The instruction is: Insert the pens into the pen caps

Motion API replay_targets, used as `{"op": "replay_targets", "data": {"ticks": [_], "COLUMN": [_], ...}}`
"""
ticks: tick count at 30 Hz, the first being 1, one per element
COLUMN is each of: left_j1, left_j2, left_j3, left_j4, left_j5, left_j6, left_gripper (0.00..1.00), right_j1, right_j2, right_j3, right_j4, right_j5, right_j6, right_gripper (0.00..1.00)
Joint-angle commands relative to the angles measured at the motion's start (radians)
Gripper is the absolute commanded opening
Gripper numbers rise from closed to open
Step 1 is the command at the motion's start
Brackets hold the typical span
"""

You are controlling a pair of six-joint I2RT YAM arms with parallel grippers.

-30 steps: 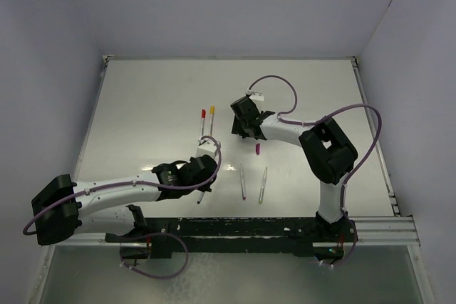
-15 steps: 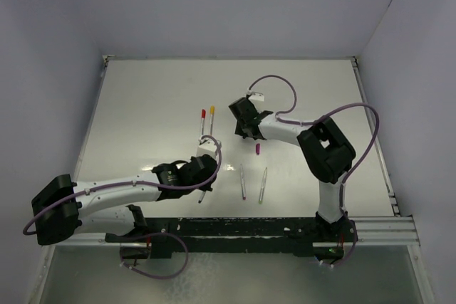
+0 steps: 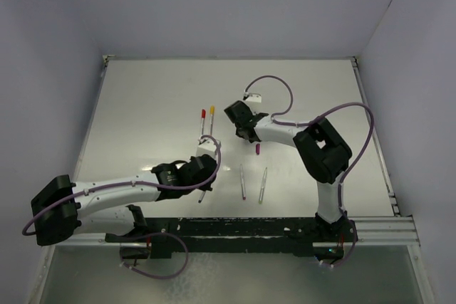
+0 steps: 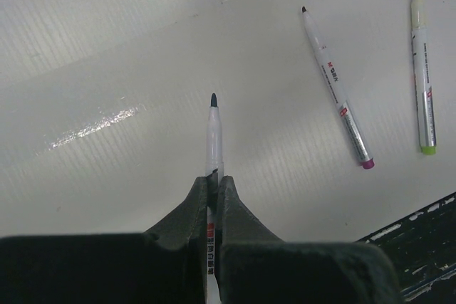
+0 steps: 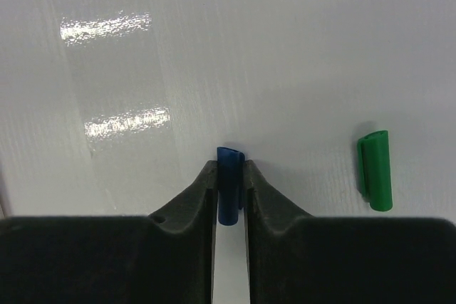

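Note:
My left gripper (image 4: pixel 213 179) is shut on a white pen (image 4: pixel 213 129), whose dark tip points forward over the table. In the top view this gripper (image 3: pixel 204 184) sits near the table's front. My right gripper (image 5: pixel 230 169) has a finger pressed on each side of a blue pen cap (image 5: pixel 229 183) that lies on the table. A green cap (image 5: pixel 375 169) lies to its right. Two loose pens (image 4: pixel 335 90) (image 4: pixel 422 69) lie right of the left gripper. A purple cap (image 3: pixel 257 149) lies just in front of the right gripper (image 3: pixel 239 117).
Two pens wearing a red cap (image 3: pixel 202 122) and a yellow cap (image 3: pixel 211 119) lie side by side left of the right gripper. The black mounting rail (image 4: pixel 420 247) runs along the near edge. Raised white walls border the table (image 3: pixel 142 105).
The right gripper's jaws have narrowed onto the blue cap, and the gripper has shifted slightly left and nearer. The left arm with its pen has stayed put.

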Motion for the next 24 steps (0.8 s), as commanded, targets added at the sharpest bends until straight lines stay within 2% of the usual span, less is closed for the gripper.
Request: {"op": "replay_targets", "data": {"ticks": [1, 3, 12, 24], "left_j1": [-0.003, -0.002, -0.002, -0.002], "left_j2": [-0.036, -0.043, -0.044, 0.015], "left_j3": [-0.003, -0.002, 0.009, 0.111], "left_j4": [0.016, 0.012, 0.011, 0.073], "left_j5": [-0.028, -0.032, -0.037, -0.07], "left_j6": [-0.009, -0.011, -0.001, 0.082], "left_gripper": [0.0, 0.0, 0.0, 0.0], "right_j1": [0.004, 0.003, 0.003, 0.003], "right_j2": [0.1, 0.104, 0.027, -0.401], "right_j3": [-0.048, -0.043, -0.066, -0.195], "right_j4": [-0.138, -0.137, -0.092, 0.124], "right_j5": [-0.081, -0.095, -0.1, -0.111], "right_j6": [-0.019, -0.022, -0.056, -0.192], "right_gripper": [0.12, 0.0, 0.0, 0.0]}}
